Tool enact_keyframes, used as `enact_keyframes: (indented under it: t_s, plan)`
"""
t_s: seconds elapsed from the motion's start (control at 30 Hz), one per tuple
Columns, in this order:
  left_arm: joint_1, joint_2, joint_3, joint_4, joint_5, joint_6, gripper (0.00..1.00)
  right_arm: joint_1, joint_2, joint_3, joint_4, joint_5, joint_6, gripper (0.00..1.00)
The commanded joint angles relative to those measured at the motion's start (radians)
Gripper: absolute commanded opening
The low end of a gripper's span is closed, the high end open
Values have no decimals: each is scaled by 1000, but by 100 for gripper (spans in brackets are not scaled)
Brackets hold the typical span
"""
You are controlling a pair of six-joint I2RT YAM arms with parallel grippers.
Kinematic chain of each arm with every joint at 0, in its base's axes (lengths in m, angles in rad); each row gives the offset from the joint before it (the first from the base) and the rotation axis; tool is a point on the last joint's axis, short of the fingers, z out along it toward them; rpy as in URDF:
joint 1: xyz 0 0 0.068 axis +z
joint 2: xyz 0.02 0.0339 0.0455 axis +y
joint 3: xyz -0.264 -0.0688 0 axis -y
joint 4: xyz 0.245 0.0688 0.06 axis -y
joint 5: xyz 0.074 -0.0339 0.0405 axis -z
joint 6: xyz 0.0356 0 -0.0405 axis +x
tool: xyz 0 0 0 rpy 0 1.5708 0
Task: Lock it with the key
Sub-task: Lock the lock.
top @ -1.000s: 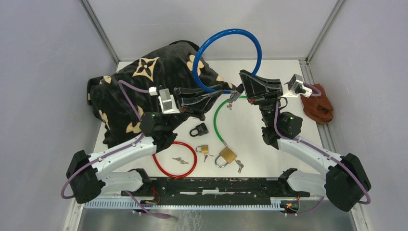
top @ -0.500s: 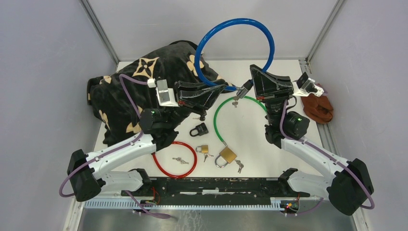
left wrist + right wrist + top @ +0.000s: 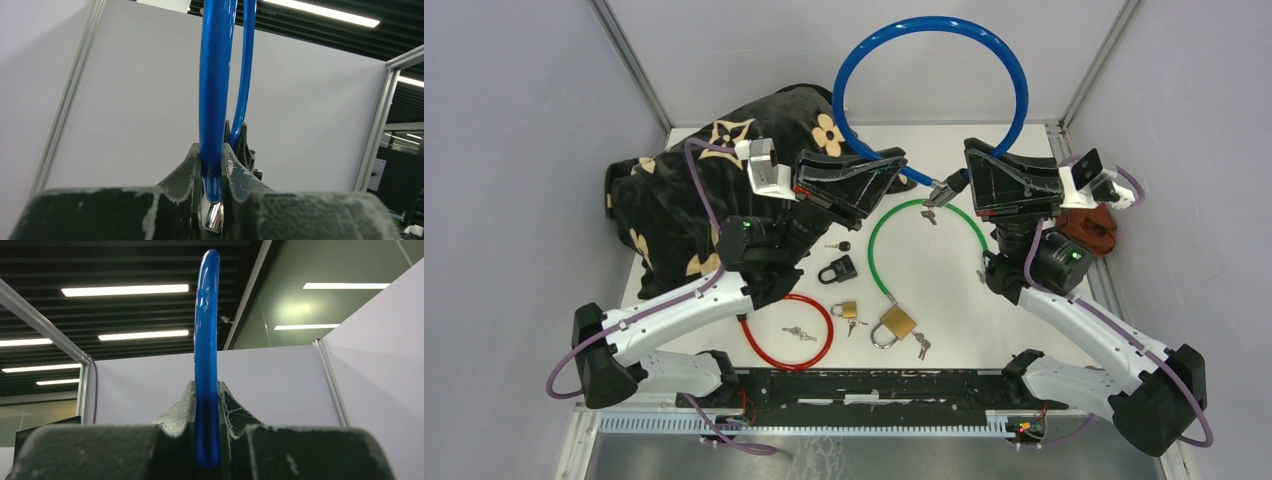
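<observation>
The blue cable lock (image 3: 924, 21) is held up above the rear of the bench (image 3: 944, 290) as a tall loop. The left gripper (image 3: 896, 163) is clamped on one end, the right gripper (image 3: 971, 178) on the other. In the left wrist view the cable (image 3: 212, 100) is pinched between the fingers (image 3: 187, 170), with a silver tip (image 3: 212, 220) seen below them. In the right wrist view the cable (image 3: 206, 340) is likewise squeezed between the jaws.

A bunch of keys (image 3: 930, 210) hangs just beside the right gripper; whether a key is seated in the lock cannot be told.

A black cloth (image 3: 674, 190) printed with beige flower and star motifs is heaped at the left rear. Below the grippers a green cable (image 3: 874, 240), a red cable loop (image 3: 832, 333), a black padlock (image 3: 837, 269), a small brass padlock (image 3: 844, 309) and a larger brass padlock (image 3: 894, 325) are spread out. Loose keys (image 3: 799, 334) lie inside the red loop.

Any marks on the padlocks are too small to be read. The red loop is partly covered by the left arm, and a brown object (image 3: 1094, 228) at the right edge is half hidden behind the right wrist.
</observation>
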Motion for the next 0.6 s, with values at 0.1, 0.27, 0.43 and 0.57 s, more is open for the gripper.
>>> enact_keyframes:
  t_s: [0.1, 0.27, 0.43, 0.57]
  plan:
    - [-99, 66, -31, -58, 16, 7, 2, 22, -31, 28, 458, -102, -52, 0]
    - [-114, 92, -28, -45, 9, 46, 2, 22, -40, -7, 459, -83, -137, 0]
    - [-146, 119, 6, -17, 87, 77, 2, 22, -27, -16, 459, -66, -178, 0]
    - [-134, 109, 2, -42, 57, 161, 2, 22, -42, -32, 459, -63, -172, 0]
